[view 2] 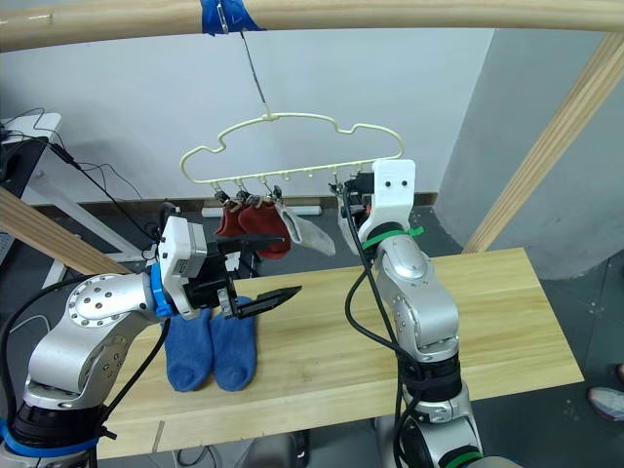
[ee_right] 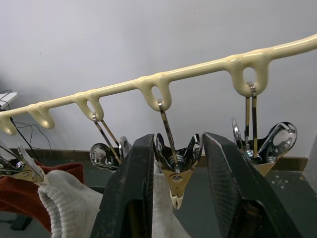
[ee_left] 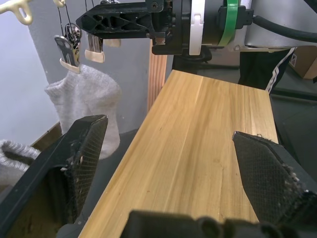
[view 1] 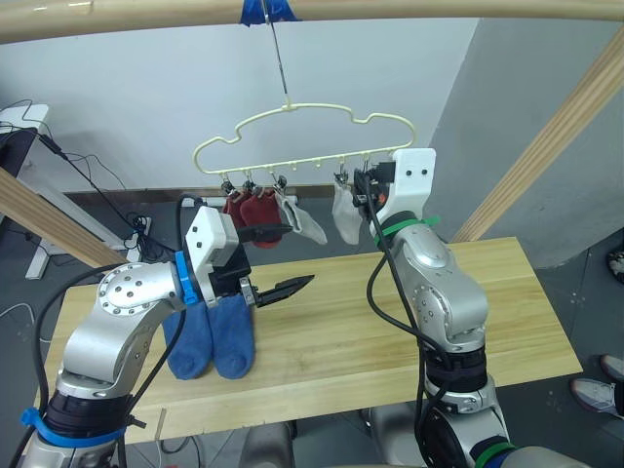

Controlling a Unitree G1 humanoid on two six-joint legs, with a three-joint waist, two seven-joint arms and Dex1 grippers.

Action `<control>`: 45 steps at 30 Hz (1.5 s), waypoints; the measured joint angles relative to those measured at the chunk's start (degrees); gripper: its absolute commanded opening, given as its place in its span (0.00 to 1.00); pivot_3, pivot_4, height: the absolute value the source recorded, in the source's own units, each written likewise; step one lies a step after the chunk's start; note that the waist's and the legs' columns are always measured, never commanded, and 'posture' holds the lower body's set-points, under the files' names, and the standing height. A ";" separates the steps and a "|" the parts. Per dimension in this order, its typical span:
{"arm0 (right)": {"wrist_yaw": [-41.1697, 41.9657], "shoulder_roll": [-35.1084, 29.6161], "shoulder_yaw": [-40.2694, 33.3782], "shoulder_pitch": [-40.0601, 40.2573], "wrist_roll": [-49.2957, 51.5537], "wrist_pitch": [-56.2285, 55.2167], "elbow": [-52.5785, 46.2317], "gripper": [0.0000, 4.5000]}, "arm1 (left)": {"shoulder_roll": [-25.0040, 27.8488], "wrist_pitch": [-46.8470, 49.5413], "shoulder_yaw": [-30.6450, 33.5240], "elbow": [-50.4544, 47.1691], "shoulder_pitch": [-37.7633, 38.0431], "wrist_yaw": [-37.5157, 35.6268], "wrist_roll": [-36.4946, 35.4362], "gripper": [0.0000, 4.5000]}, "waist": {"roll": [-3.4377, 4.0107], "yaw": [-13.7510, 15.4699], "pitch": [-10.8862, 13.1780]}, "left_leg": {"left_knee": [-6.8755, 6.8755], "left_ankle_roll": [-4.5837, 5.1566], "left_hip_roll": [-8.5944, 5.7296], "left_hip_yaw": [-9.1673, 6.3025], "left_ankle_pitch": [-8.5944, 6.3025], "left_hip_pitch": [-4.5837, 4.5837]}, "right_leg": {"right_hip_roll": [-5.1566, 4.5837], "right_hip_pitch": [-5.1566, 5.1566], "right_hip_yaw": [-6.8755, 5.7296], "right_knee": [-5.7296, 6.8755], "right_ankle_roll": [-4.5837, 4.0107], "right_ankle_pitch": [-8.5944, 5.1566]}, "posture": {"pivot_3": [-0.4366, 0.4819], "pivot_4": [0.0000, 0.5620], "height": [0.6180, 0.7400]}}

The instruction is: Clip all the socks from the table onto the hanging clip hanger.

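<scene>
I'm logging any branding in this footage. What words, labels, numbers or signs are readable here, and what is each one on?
None: no readable text in any view.
The clip hanger, its metal clips, the hung socks, the blue socks and the table are unmarked.
The white end effector housings show only screw holes; the blue tape and green bands are blank.

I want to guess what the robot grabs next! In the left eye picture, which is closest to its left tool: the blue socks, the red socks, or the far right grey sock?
1. The blue socks: on the table, just under and beside the left tool.
2. The red socks: clipped on the clip hanger, above the tool.
3. The far right grey sock: hanging farther over, by the right tool.
</scene>
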 measured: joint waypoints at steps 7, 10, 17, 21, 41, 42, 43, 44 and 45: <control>0.02 -0.01 0.74 -0.01 -0.01 -0.35 -0.44 0.00 | 0.00 -0.81 -0.08 0.05 0.30 -0.01 0.08 1.00 | 0.00 0.00 0.00 | 0.00 0.00 0.00 0.00 0.00 0.00 | 0.00 0.00 0.00 0.00 -0.02 0.01 | 0.26 0.49 1.00; 0.02 -0.01 0.86 -0.01 -0.02 -0.37 -0.45 0.00 | -0.02 -0.85 -0.08 0.13 0.56 0.18 0.13 1.00 | 0.00 -0.01 0.00 | 0.01 0.00 0.00 0.00 0.00 0.00 | 0.00 0.00 0.00 0.01 -0.01 0.01 | 0.25 0.48 1.00; 0.04 -0.03 1.02 -0.01 -0.02 -0.42 -0.59 0.00 | -4.64 -3.32 1.54 3.66 3.85 10.05 6.12 1.00 | 0.00 -0.06 0.00 | 0.03 0.00 0.01 -0.02 0.00 0.01 | 0.00 0.00 0.00 0.03 -0.11 0.07 | 0.25 0.49 1.00; 0.11 -0.07 1.02 -0.14 -0.03 -0.49 -0.65 0.00 | -8.77 -1.30 4.63 4.37 9.05 19.27 9.38 1.00 | -0.01 -0.42 -0.01 | 0.04 0.00 0.02 0.00 0.00 0.01 | -0.02 0.01 0.05 0.03 -0.11 0.08 | 0.26 0.50 1.00; 1.34 -0.18 1.25 -0.58 -0.01 1.38 -0.73 0.00 | -24.92 0.54 4.25 29.00 11.01 39.48 18.04 1.00 | -0.03 -0.48 -0.02 | 0.17 0.01 0.00 -0.05 0.01 -0.02 | 0.01 0.03 -0.02 0.05 -0.07 0.29 | 0.23 0.52 1.00; 1.33 -0.18 1.26 -0.58 -0.01 1.39 -0.75 0.00 | -24.90 0.65 4.18 29.03 10.93 39.54 18.10 1.00 | -0.03 -0.59 -0.02 | 0.17 0.01 0.00 -0.04 0.01 -0.02 | 0.01 0.04 0.00 0.04 -0.07 0.29 | 0.23 0.52 1.00; 1.31 -0.18 1.26 -0.58 -0.02 1.42 -0.77 0.00 | -24.80 0.73 4.11 29.03 10.95 39.61 18.27 1.00 | -0.03 -0.74 -0.02 | 0.17 0.01 0.00 -0.04 0.01 -0.02 | 0.01 0.04 -0.01 0.05 -0.07 0.30 | 0.23 0.52 1.00; 1.31 -0.18 1.25 -0.58 -0.02 1.42 -0.78 0.00 | -24.75 0.75 4.06 29.03 10.96 39.66 18.39 1.00 | -0.03 -0.81 -0.02 | 0.17 0.01 0.00 -0.05 0.01 -0.01 | 0.01 0.04 -0.01 0.05 -0.07 0.30 | 0.23 0.52 1.00; 1.30 -0.17 1.26 -0.58 -0.02 1.44 -0.80 0.00 | -24.65 0.84 3.96 29.03 11.00 39.68 18.77 1.00 | -0.03 -0.88 -0.02 | 0.17 0.01 0.00 -0.05 0.01 -0.01 | 0.01 0.04 -0.01 0.06 -0.07 0.30 | 0.23 0.52 1.00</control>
